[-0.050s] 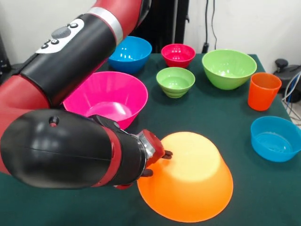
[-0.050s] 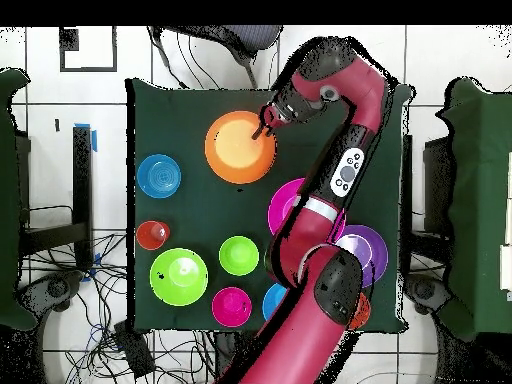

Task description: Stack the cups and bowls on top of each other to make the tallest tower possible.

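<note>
Working across the front view from the left, you first meet the red and black arm (image 1: 70, 117), which fills that side and hides part of the large pink bowl (image 1: 110, 96) standing upright behind it. Your pincer (image 1: 159, 160) sits at the end of the arm, its dark tips against the left side of the large orange bowl (image 1: 190, 176). You can tell from the overhead view that the tips are apart.

That orange bowl rests rim down on the dark green counter (image 1: 235, 122) near the front edge, with nothing on top of it.

Behind it, moving rightward, you have a blue bowl (image 1: 130, 53) at the back, then a small red bowl (image 1: 178, 55), with a small green bowl (image 1: 175, 81) just in front of the red one. Next comes a larger green bowl (image 1: 229, 68). All of these stand upright and apart from each other.

Further right, the orange-red cup (image 1: 263, 91) stands upright by itself, and a second blue bowl (image 1: 275, 138) sits in front of it near the counter's right edge.

In the overhead view, a purple bowl (image 2: 367, 245) shows partly beneath the arm, beside the pink one.
</note>
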Controlling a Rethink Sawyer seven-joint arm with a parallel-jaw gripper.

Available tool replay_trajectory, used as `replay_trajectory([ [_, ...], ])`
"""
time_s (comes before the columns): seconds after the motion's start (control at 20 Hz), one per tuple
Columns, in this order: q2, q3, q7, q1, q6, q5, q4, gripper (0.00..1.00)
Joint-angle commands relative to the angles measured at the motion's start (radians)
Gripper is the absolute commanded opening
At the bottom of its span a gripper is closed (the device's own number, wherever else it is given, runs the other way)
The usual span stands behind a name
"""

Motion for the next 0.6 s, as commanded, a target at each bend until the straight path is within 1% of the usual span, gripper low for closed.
replay_trajectory([
  [0.05,-0.044,0.018,-0.239,0.027,-0.163,-0.107,-0.001,1.00],
  [0.15,-0.059,0.010,-0.241,0.030,-0.180,-0.098,0.007,1.00],
  [0.25,-0.080,-0.008,-0.234,0.031,-0.208,-0.070,0.022,1.00],
  [0.6,-0.148,-0.087,-0.164,0.020,-0.276,0.082,0.114,1.00],
])
